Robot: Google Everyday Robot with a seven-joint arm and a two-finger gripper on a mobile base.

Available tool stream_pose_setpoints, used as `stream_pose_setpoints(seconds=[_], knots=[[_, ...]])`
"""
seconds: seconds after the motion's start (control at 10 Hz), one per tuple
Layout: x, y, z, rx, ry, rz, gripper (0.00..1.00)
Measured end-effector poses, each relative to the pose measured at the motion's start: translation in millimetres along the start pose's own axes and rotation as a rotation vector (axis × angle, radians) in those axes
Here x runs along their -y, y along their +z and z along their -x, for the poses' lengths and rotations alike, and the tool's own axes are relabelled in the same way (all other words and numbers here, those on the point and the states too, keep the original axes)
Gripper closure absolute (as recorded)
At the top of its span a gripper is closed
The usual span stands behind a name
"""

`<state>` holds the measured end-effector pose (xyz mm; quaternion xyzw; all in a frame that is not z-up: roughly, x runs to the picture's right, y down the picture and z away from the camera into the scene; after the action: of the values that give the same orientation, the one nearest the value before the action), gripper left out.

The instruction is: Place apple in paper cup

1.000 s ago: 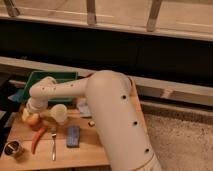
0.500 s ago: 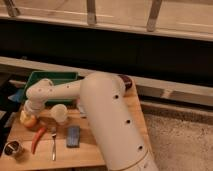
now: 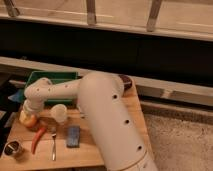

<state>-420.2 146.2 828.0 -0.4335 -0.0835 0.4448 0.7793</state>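
Directly under the gripper, at the left part of the wooden table, sits the apple. The wrist comes down on it from above and covers its top, so you cannot tell whether the gripper has a hold on it or only sits over it.

What your next move turns on is the paper cup. It stands upright, mouth up, near the gripper toward the picture's right and about level with it, apart from the apple. The apple is round, so no axis matters. You would likely need a lift high enough to clear the rim, then a short sideways carry.

The cup looks only a little wider than the apple, so centre the apple well, or the light cup may tip.

Room is tight. A red chili lies just in front of the gripper, with a spoon and a blue pad to its right. A metal cup stands at the front corner and a green tray lies behind. The table's left edge is close beside the apple.
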Motion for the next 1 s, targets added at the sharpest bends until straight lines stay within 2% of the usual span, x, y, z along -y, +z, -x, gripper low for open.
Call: stream_pose_setpoints(seconds=[0.1, 0.3, 0.4, 0.6, 0.8, 1.0], knots=[[2.8, -7.8, 1.1, 0.005, 0.0, 0.01, 1.0], [13.8, -39.0, 6.0, 0.033, 0.008, 0.041, 1.0], [25.2, -62.9, 9.0, 0.055, 0.014, 0.057, 1.0], [46.5, -102.0, 11.0, 0.083, 0.023, 0.057, 1.0], [71.9, -149.5, 7.3, 0.105, 0.038, 0.021, 1.0], [87.8, -183.5, -2.6, 0.118, 0.059, -0.032, 1.0]])
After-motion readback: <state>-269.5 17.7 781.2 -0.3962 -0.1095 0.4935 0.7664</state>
